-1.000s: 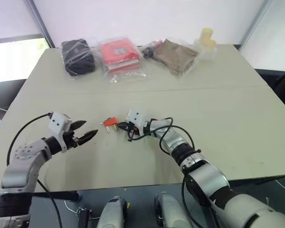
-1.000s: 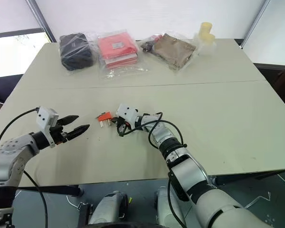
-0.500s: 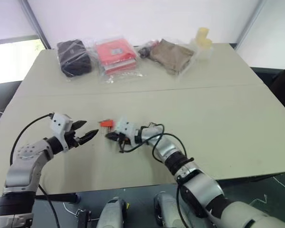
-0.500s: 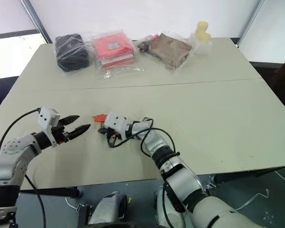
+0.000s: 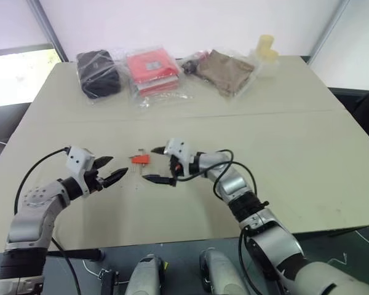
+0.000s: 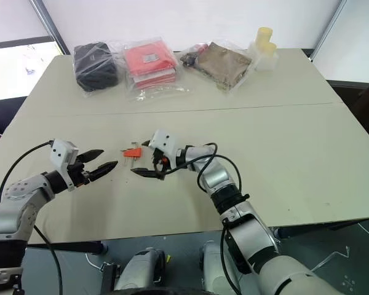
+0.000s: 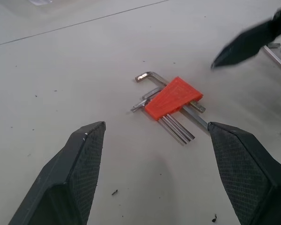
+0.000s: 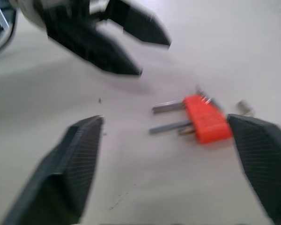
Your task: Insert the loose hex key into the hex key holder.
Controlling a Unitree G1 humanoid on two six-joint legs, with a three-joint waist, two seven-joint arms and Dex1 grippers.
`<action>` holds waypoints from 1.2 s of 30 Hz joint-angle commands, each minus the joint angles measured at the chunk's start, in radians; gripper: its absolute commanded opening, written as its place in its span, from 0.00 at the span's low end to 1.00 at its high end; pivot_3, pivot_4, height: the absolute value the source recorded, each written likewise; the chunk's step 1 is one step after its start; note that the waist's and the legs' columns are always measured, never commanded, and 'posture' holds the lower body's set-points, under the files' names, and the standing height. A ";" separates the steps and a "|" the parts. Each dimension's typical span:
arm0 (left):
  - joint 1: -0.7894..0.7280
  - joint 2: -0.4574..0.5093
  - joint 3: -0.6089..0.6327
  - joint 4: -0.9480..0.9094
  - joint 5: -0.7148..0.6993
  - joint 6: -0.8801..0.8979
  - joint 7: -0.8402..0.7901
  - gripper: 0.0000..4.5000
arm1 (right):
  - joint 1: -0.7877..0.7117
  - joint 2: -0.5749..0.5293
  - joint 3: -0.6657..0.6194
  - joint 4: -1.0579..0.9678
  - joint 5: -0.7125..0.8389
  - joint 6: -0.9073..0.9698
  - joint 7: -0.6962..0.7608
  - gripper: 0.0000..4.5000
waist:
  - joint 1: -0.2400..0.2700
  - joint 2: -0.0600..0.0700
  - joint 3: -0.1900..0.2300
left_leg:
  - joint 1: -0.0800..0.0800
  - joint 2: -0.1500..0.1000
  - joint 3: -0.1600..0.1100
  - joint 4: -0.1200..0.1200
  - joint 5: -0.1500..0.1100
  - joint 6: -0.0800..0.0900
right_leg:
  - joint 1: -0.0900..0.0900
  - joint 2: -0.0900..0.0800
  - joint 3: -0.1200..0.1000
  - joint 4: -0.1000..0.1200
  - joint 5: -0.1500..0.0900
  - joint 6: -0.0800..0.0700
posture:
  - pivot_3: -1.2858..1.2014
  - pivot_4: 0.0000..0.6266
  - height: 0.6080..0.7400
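One hex key holder [image 7: 172, 97], four packets [image 5: 152, 71]

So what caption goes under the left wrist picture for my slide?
Open left gripper faces the orange hex key holder on the table.

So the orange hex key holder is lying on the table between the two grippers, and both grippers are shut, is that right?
Not quite. The hex key holder does lie on the table between the two grippers, but both are open: the left wrist view shows the left gripper spread wide, and the right wrist view shows the right gripper spread too, holding nothing.
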 commanded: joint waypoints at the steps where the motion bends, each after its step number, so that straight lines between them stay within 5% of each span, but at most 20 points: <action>1: -0.019 0.003 0.006 0.003 0.001 -0.016 -0.004 0.81 | -0.060 -0.019 -0.036 0.030 0.025 -0.017 -0.004 0.99 | 0.002 0.000 0.000 | 0.000 0.000 0.000 -0.001 0.000 0.000 | 0.000 0.000 -0.001 0.000 0.000 0.000 | 0.52 0.24 1.00; 14: -0.010 -0.019 0.006 -0.020 0.000 -0.012 0.019 0.81 | -0.309 0.080 0.001 0.640 -0.144 -0.300 -0.190 0.99 | -0.005 0.000 0.000 | 0.000 0.000 0.002 -0.002 0.001 0.000 | -0.001 0.002 0.000 0.000 0.000 0.000 | 0.52 0.24 1.00; 36: 0.028 -0.035 0.003 -0.134 -0.018 0.058 0.089 0.81 | -0.358 0.206 -0.004 0.770 -0.219 -0.351 -0.196 0.99 | -0.016 0.000 0.000 | 0.001 0.001 0.001 -0.004 0.001 -0.001 | -0.001 0.001 0.000 0.000 0.000 0.000 | 0.52 0.24 1.00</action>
